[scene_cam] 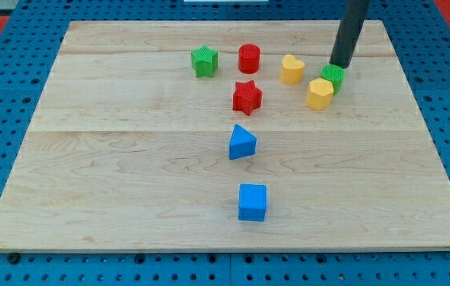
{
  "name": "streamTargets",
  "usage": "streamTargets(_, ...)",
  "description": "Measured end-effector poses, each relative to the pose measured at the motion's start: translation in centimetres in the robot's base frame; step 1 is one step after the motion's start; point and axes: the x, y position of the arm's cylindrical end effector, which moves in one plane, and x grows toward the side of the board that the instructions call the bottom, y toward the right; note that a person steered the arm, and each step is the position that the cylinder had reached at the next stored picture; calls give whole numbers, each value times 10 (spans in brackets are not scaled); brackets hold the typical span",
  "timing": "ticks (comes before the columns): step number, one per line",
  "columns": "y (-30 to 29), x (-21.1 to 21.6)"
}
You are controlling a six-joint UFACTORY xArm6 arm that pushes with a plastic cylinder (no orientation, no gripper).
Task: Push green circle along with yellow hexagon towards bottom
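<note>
The green circle (334, 76) sits near the view's top right, touching the yellow hexagon (319, 94), which lies just below and left of it. My tip (339, 64) is at the upper edge of the green circle, right against it. The dark rod rises from there toward the view's top.
A yellow heart (292, 69) lies left of the pair. A red cylinder (249, 58), green star (204, 61) and red star (246, 97) sit further left. A blue triangle (242, 142) and blue cube (252, 202) lie lower on the wooden board (90, 159).
</note>
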Motion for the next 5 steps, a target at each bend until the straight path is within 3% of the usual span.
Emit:
streamTargets(2, -23, 3)
streamTargets(4, 23, 18)
streamTargets(5, 18, 25)
